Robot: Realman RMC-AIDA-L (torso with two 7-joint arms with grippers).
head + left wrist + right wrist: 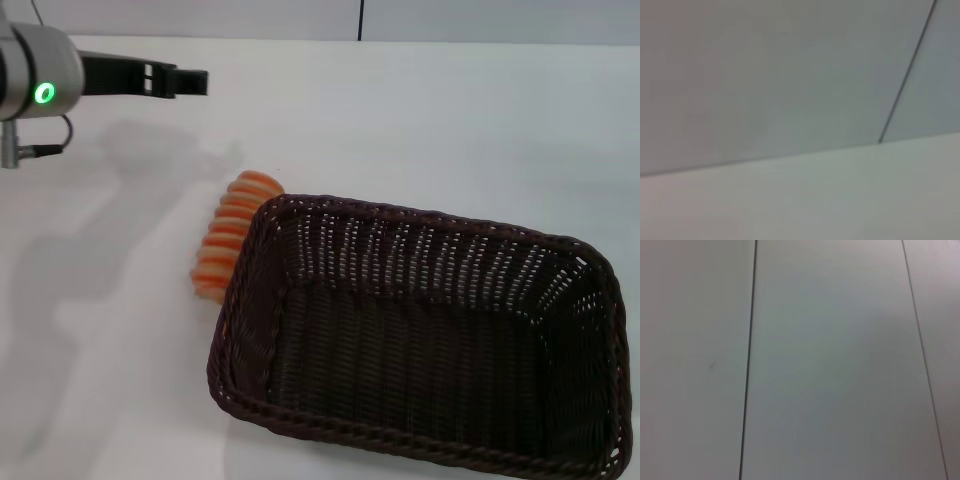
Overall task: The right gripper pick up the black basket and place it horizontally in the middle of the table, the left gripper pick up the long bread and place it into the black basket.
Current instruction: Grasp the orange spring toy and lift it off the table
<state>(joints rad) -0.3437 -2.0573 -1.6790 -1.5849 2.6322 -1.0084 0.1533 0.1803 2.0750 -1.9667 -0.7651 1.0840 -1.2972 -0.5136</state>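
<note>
The black basket (425, 345) sits empty on the white table (430, 120), lying crosswise at the middle and right of the head view. The long bread (232, 232), tan with orange stripes, lies on the table against the basket's left end, and the rim hides its right edge. My left gripper (190, 80) hangs high over the far left of the table, pointing right, well apart from the bread and holding nothing. My right gripper is out of view.
The left arm's grey wrist with a green light (44, 94) is at the top left corner. The left wrist view shows only the table's far edge (805, 155) and a grey wall. The right wrist view shows only grey wall panels (830, 365).
</note>
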